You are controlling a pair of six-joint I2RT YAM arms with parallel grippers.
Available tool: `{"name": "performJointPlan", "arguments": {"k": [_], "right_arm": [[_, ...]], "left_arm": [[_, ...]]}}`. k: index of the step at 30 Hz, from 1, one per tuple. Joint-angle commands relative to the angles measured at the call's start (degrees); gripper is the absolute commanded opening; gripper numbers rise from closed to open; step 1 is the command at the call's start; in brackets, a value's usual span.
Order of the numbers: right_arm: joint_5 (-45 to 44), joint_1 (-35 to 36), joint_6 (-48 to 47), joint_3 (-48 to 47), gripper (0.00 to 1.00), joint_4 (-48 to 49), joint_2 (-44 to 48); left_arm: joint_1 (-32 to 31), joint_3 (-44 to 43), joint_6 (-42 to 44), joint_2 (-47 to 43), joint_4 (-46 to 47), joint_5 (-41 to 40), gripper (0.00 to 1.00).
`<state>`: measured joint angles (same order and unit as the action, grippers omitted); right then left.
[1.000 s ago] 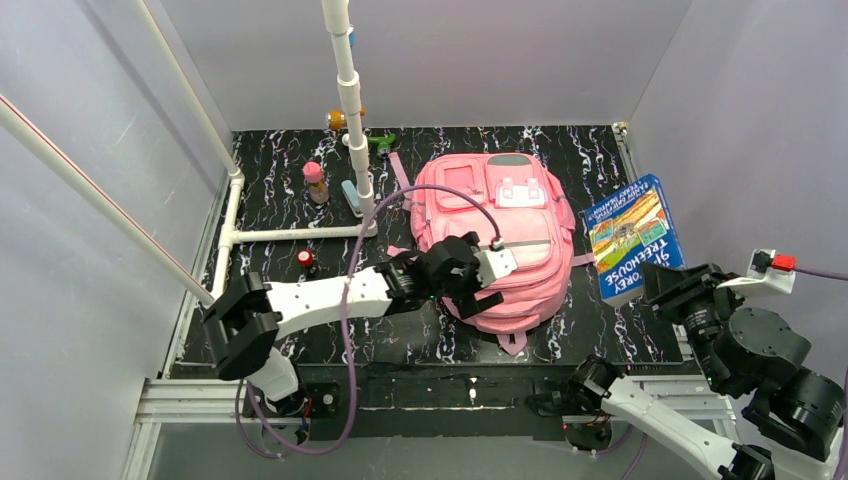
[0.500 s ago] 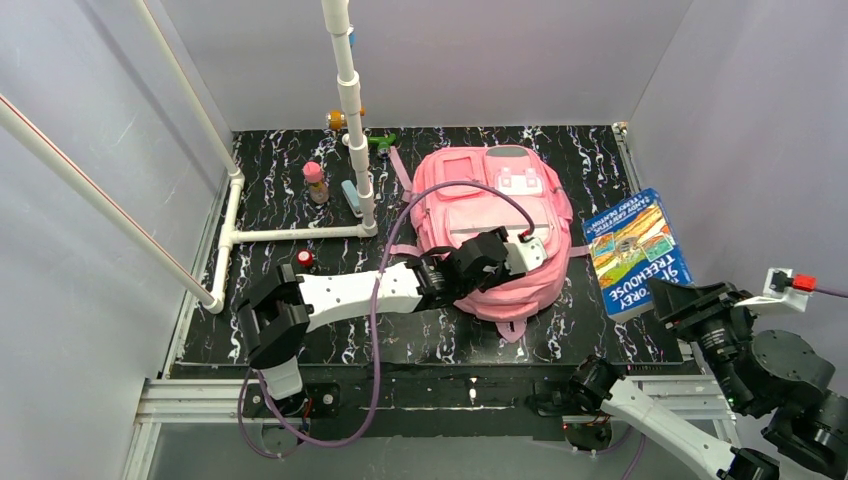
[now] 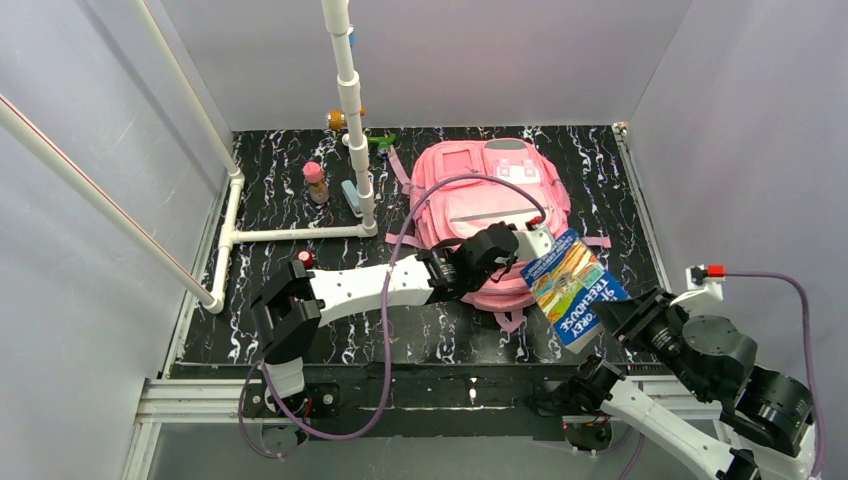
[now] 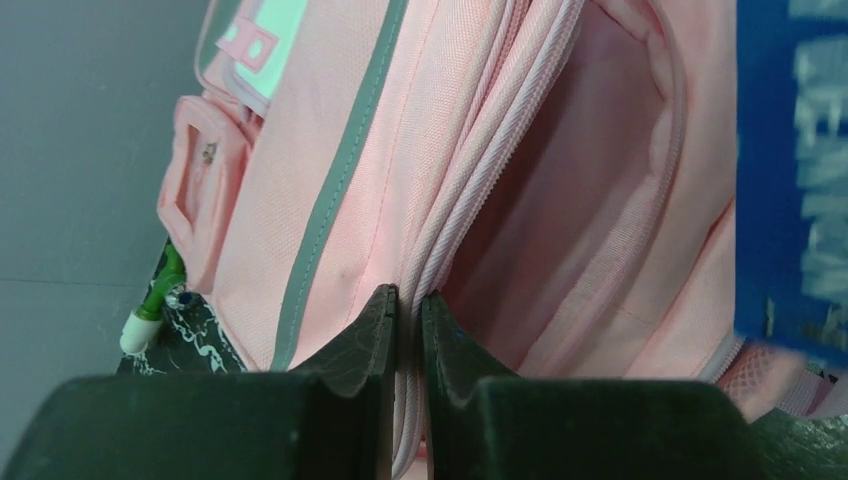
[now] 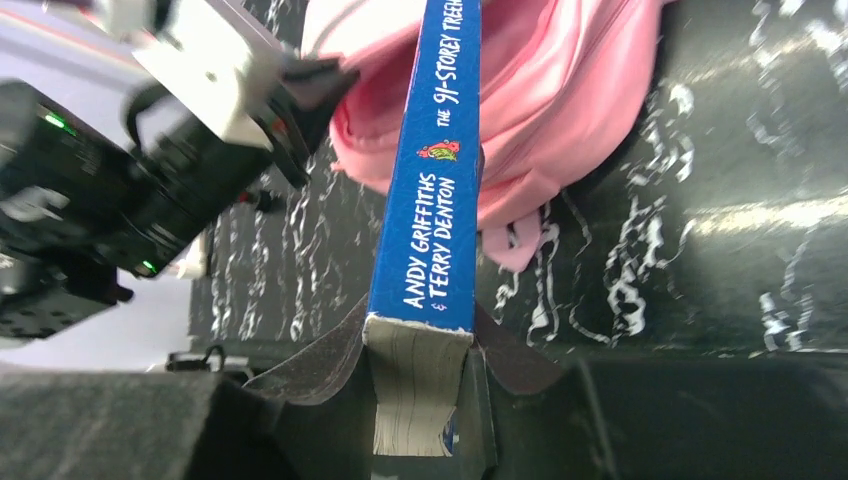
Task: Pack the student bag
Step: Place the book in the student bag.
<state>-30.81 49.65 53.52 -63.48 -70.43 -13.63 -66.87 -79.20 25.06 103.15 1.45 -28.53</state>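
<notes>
The pink student bag (image 3: 480, 190) lies flat in the middle of the black mat, its main pocket gaping toward the near right. My left gripper (image 3: 520, 245) is shut on the zip edge of that opening (image 4: 408, 300), with the pale lining (image 4: 570, 200) showing beside it. My right gripper (image 3: 610, 315) is shut on the lower end of a blue paperback book (image 3: 572, 285). In the right wrist view the book's spine (image 5: 430, 200) points at the bag's open mouth (image 5: 560, 90), its far end at the pink fabric.
A white pipe frame (image 3: 350, 100) stands at the back left. Near it are a pink-capped bottle (image 3: 316, 183), a green marker (image 3: 381, 141), an orange item (image 3: 336, 119), a pale blue item (image 3: 352, 197) and a small red object (image 3: 305, 258). Grey walls enclose the mat.
My left gripper reached forward and closed on the bag's zip edge. My right arm swung the book left from the mat's right edge to the bag's opening.
</notes>
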Motion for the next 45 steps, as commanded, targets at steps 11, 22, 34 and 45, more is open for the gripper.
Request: {"name": "performJointPlan", "arguments": {"k": [11, 22, 34, 45], "right_arm": [[13.0, 0.7, 19.7, 27.4, 0.01, 43.6, 8.3], [3.2, 0.7, 32.7, 36.9, 0.01, 57.1, 9.2], [-9.9, 0.8, 34.9, 41.2, 0.01, 52.0, 12.8], [-7.9, 0.7, 30.8, 51.1, 0.01, 76.6, 0.9]], "left_arm": [[0.6, -8.5, 0.6, -11.4, 0.0, -2.7, 0.0], [0.6, -8.2, 0.5, -14.6, -1.1, 0.2, 0.0], [0.6, -8.4, 0.8, -15.8, -3.2, 0.8, 0.0], [0.6, -7.0, -5.3, -16.6, -4.4, 9.0, 0.0]]}}
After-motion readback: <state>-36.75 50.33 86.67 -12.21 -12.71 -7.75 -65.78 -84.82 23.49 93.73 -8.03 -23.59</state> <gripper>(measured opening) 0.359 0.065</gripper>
